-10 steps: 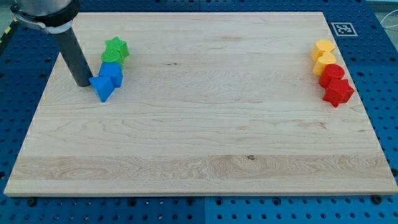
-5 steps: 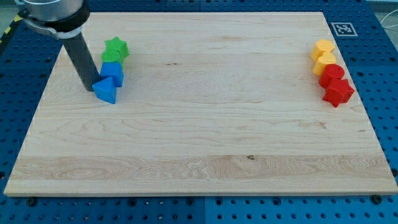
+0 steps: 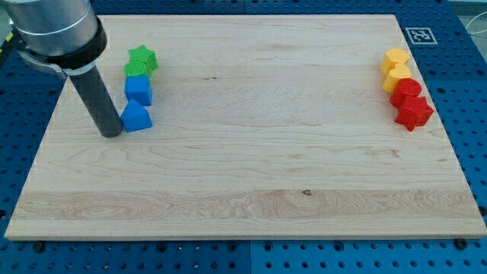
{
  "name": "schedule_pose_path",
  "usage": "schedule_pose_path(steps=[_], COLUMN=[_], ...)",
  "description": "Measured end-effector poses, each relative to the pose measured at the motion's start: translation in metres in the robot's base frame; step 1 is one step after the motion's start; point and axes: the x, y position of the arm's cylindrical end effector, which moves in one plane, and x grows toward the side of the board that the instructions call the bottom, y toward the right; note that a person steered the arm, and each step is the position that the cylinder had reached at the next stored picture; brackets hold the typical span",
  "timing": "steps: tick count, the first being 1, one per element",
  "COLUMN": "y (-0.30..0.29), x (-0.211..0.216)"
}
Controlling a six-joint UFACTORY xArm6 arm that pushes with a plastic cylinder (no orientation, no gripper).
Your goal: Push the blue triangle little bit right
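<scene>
My tip sits on the wooden board, touching the left side of the blue triangle, so a push goes right. There is no pincer, only a rod. A blue cube and green star sit just above; yellow and red blocks are far right.

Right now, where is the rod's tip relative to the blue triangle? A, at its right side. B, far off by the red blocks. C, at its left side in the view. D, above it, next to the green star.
C: my tip stands right at the view's left edge of the blue triangle, with the blue cube and green star lined up toward the view's top.
</scene>
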Motion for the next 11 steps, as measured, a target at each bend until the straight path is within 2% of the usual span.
schedule_pose_path(steps=[8,11], y=[-0.014,0.042], x=[-0.016,-0.016])
